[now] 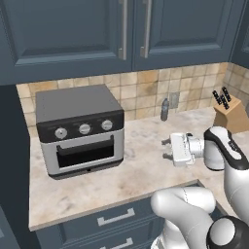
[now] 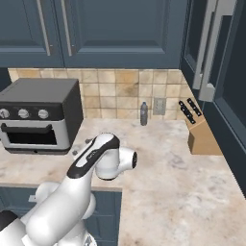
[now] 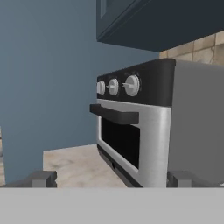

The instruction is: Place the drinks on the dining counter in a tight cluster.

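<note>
A small grey-blue bottle [image 1: 165, 110] [image 2: 143, 114] stands upright at the tiled backsplash, on the marble worktop [image 1: 121, 180] under the dark blue wall cabinets. My gripper [image 1: 166, 149] [image 3: 113, 179] hovers low over that worktop, in front of the bottle and well apart from it. It points sideways at the toaster oven. Its fingers [image 3: 43, 178] stand wide open with nothing between them. The stout yellow bottle, the dark wine bottle and the dining counter are out of view.
A black and silver toaster oven [image 1: 80, 129] [image 2: 38, 115] [image 3: 148, 122] sits at the left of the worktop. A wooden knife block [image 1: 228, 112] [image 2: 202, 132] stands at the right by the wall. Dark blue wall cabinets [image 1: 121, 29] hang overhead.
</note>
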